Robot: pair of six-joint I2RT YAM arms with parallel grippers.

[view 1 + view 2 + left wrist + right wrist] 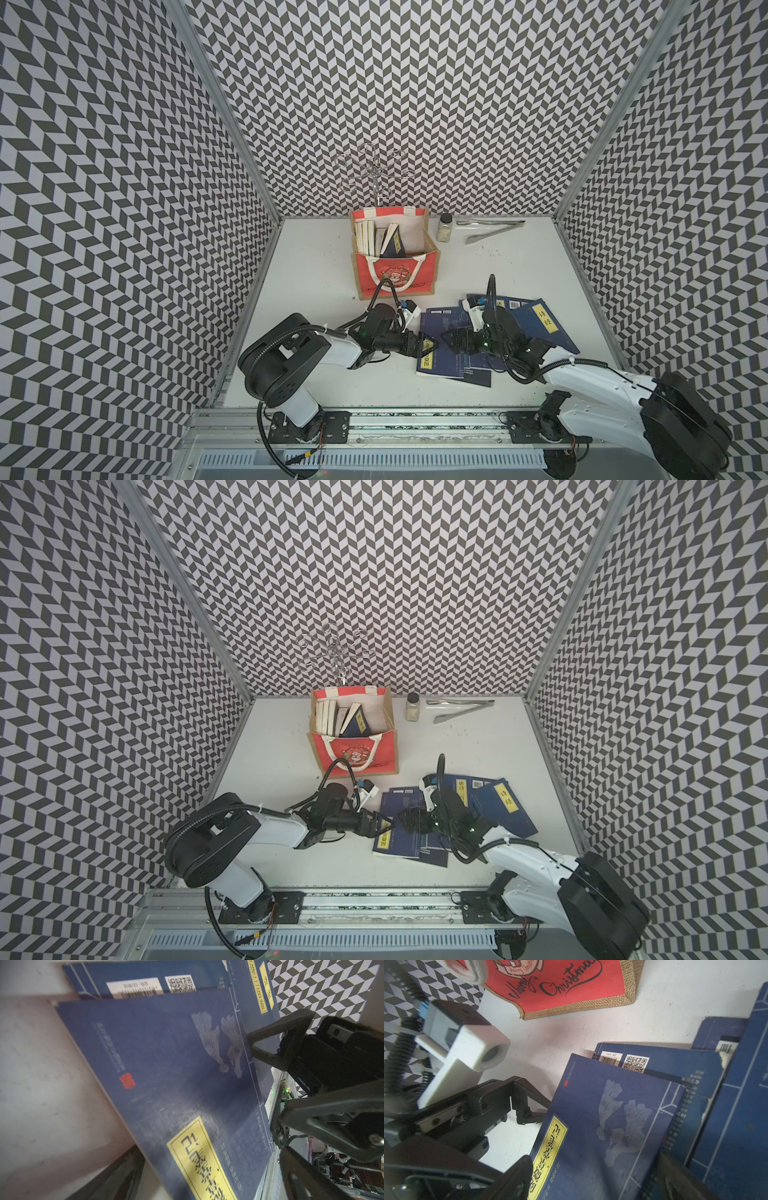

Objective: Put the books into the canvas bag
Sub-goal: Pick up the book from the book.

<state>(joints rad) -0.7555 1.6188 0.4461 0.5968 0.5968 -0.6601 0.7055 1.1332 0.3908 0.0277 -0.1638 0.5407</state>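
Boxy canvas bag (424, 272): red front panel with a cartoon print and "Merry Christmas" script, tan jute sides, white rope handles, white lining. It stands upright at 12 o'clock on the white worktop (324, 291). Inside are upright books (365, 237) with pale page edges showing and one navy cover leaning against them. Their lower halves are hidden by the front panel, so the count is uncertain. Thin navy blue paperbacks (540, 332) lie loose and overlapped in a fan at 4 o'clock, and both arms cover the middle, so their number cannot be told. The topmost book (176, 1074) has a navy cover with a yellow title label, a pale figure motif and a small red seal; its lower left corner is cut off in both wrist views. Left tool (428, 345): jaws spread wide at that book's 9 o'clock edge, gripping nothing, and whether a finger sits beneath the cover cannot be told. Right tool (453, 338): jaws apart above the same cover, nothing held. A lidded glass jar (445, 227) and metal tongs (490, 230) lie at 1 o'clock.
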